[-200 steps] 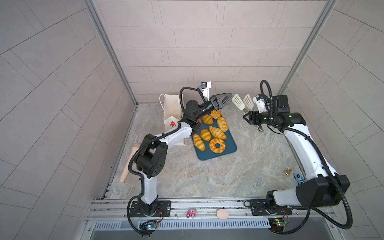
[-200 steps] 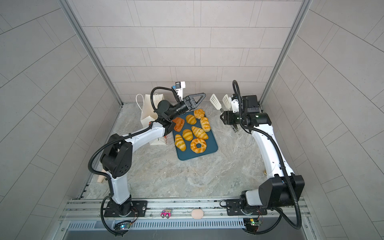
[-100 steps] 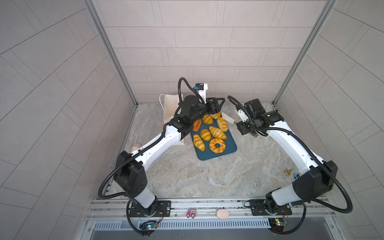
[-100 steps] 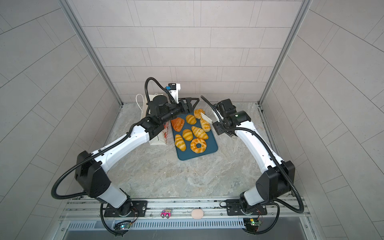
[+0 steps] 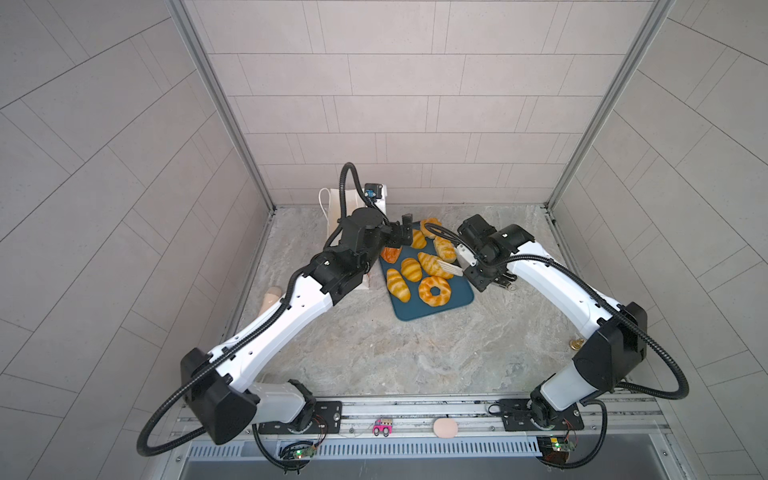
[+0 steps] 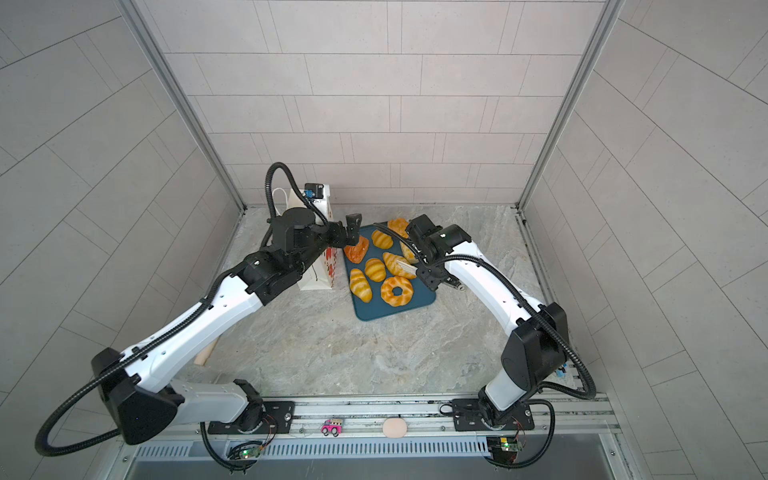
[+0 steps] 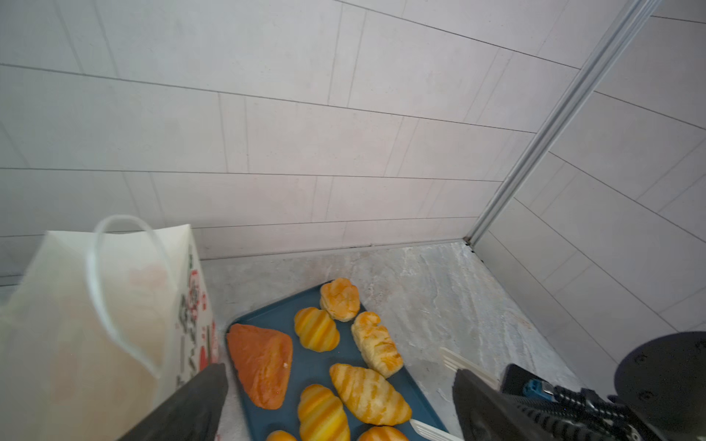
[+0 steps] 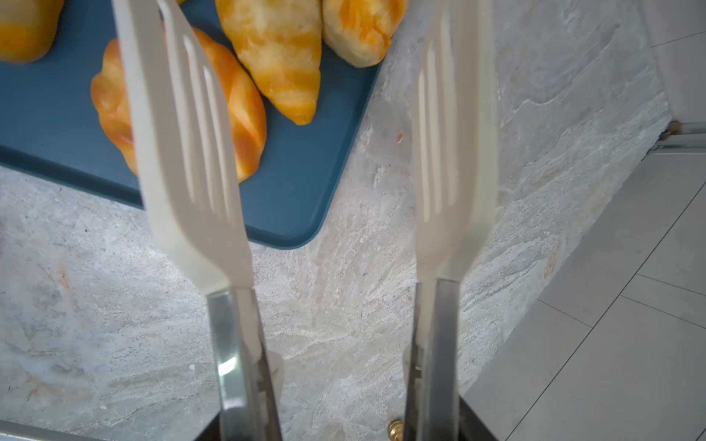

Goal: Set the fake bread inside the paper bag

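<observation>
Paper bag (image 7: 76,324) stands upright at the back wall, just beside the left edge of the dark-blue tray (image 5: 419,311). Judge it thin and light: expect it to crumple or tip if you lean an arm on it, and its narrow body suggests a tight mouth. Fake bread (image 5: 410,269): all eight pieces lie on the tray, none seen in the bag. Skins are glossy, so treat them as light and slippery; whether they give under pressure cannot be told. Triangular loaf (image 7: 261,362), nearest the bag, is the broadest: take it across the short flanks, not at the point. Ring doughnut (image 5: 434,290): pinch one side of the ring. Striped rolls: grip across the waist. Left gripper (image 7: 338,372) hovers over the loaf end of the tray, fingers spread fully apart, holding nothing. Right gripper (image 8: 344,427) is clamped on the handles of white slotted tongs (image 8: 183,152). Their blades stand apart, one over the croissant (image 5: 432,264) near the tray's right edge, the other over bare table. Against one second back: your right arm was off to the right with the tongs held clear of the tray and is now down at its edge. Left fingers were narrower and are now wide. Bread layout is unchanged.
</observation>
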Motion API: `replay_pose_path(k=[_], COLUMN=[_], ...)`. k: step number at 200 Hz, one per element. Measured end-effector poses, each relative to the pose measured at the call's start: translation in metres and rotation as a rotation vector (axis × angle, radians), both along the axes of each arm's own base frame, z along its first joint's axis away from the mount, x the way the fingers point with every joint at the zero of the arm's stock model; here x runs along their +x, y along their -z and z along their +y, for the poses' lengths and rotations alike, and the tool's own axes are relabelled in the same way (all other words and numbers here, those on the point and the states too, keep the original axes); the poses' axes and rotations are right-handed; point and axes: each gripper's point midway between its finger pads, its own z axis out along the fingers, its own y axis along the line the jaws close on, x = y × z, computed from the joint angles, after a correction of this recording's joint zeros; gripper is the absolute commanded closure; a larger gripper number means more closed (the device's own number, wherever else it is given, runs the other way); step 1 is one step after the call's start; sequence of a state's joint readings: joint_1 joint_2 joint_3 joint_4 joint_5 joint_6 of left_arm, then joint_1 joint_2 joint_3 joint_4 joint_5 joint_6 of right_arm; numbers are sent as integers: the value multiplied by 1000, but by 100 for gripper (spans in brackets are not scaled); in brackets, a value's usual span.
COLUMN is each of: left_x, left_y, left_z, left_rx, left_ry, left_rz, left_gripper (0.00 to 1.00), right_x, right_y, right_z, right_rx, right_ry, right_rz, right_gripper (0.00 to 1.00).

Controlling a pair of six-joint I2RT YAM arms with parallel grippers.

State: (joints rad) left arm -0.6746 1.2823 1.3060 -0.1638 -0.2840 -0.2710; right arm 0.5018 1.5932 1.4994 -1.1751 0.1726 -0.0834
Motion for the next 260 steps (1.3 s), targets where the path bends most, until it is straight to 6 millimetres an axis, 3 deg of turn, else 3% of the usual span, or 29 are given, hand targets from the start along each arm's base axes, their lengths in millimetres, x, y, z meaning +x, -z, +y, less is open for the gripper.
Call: replay_pose_path(k=[57, 99, 156, 214, 260], left_x=[-34, -45, -64, -74, -74], left_y=[-22, -22, -1, 0, 8], left_z=[88, 158, 176, 183, 184], left_rx=[80, 80, 90, 88, 102], left_ry=[-239, -423, -448, -455, -455], left_rz=[-76, -55, -4, -9, 11], left_gripper=[0, 0, 0, 0, 0], right_x=[-31, -34, -34, -34, -33], right_y=[29, 46, 71, 73, 63], right_z=[11, 11, 19, 26, 35], right_rx=[-61, -79, -62, 27, 110], right_ry=[46, 111, 175, 237, 265], right_rz=[119, 164, 230, 258, 235], right_gripper=[38, 39, 40, 41, 41])
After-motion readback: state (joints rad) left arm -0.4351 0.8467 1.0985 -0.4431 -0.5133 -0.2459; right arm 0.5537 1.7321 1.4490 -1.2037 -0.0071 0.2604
